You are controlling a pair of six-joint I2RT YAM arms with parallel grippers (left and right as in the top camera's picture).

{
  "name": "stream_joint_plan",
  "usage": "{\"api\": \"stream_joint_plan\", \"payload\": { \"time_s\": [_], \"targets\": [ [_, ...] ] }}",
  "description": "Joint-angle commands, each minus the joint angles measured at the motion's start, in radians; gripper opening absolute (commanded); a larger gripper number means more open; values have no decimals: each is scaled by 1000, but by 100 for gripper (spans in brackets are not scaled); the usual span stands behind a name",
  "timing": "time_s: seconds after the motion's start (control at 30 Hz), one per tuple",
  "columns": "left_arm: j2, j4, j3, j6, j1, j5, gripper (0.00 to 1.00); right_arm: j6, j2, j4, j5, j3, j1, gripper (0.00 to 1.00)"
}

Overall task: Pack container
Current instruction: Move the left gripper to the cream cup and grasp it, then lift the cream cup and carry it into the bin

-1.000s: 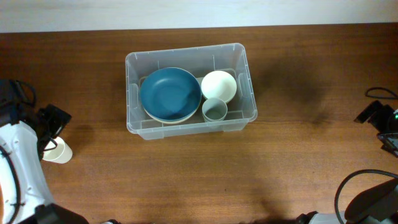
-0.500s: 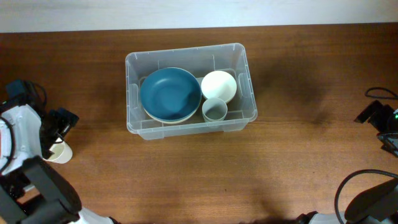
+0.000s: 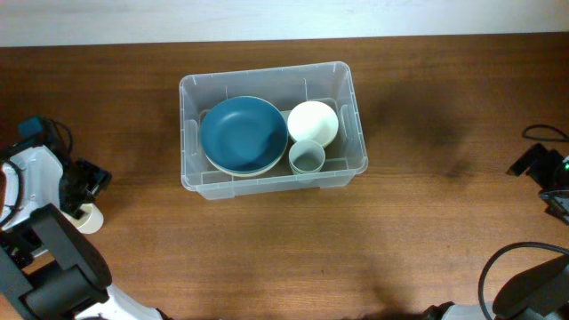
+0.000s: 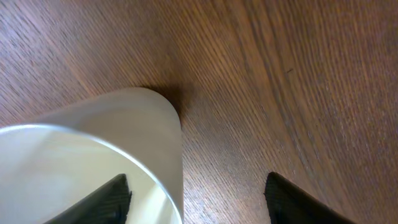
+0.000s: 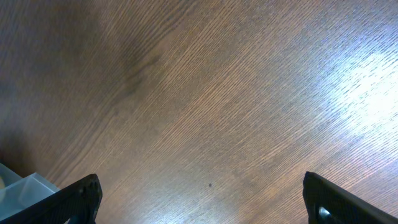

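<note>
The container, a clear plastic bin, stands in the middle of the table. It holds a blue bowl, a white bowl and a small grey cup. A cream cup stands upright on the table at the far left. My left gripper straddles this cup's wall, one finger inside it and one outside. The outer finger is still apart from the wall, so the gripper is open. My right gripper hangs wide open over bare wood at the far right, with nothing between its fingers.
The left arm partly covers the cream cup from above. A corner of the container shows at the lower left of the right wrist view. A black cable lies near the right edge.
My left gripper has come down over the cream cup and its jaws have narrowed around the cup's wall. The cup, the container and the right arm have not moved.
</note>
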Motion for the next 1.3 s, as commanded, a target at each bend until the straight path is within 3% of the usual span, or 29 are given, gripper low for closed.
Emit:
{"api": "stream_joint_plan", "payload": {
  "time_s": [0.0, 0.17, 0.37, 0.43, 0.73, 0.97, 1.1, 1.17, 1.27],
  "targets": [
    [18, 3, -14, -4, 6, 7, 48, -4, -18, 0, -2, -1, -3, 99],
    [19, 30, -57, -4, 6, 6, 45, -4, -18, 0, -2, -1, -3, 99],
    [22, 35, -72, -4, 6, 6, 19, -4, -18, 0, -2, -1, -3, 99],
    [22, 35, -72, -4, 6, 6, 1, -4, -18, 0, -2, -1, -3, 99],
    [12, -37, 46, 10, 6, 39, 1, -4, -18, 0, -2, -1, -3, 99],
    [-63, -173, 388, 211, -38, 366, 1, -4, -18, 0, -2, -1, -3, 99],
    [-131, -210, 541, 340, -150, 565, 1, -4, -18, 0, -2, -1, -3, 99],
    [-187, -207, 582, 414, -282, 642, 1, -4, -18, 0, -2, -1, -3, 99],
    [-229, -196, 585, 449, -478, 595, 1, -4, -18, 0, -2, -1, -3, 99]
  ]
}}
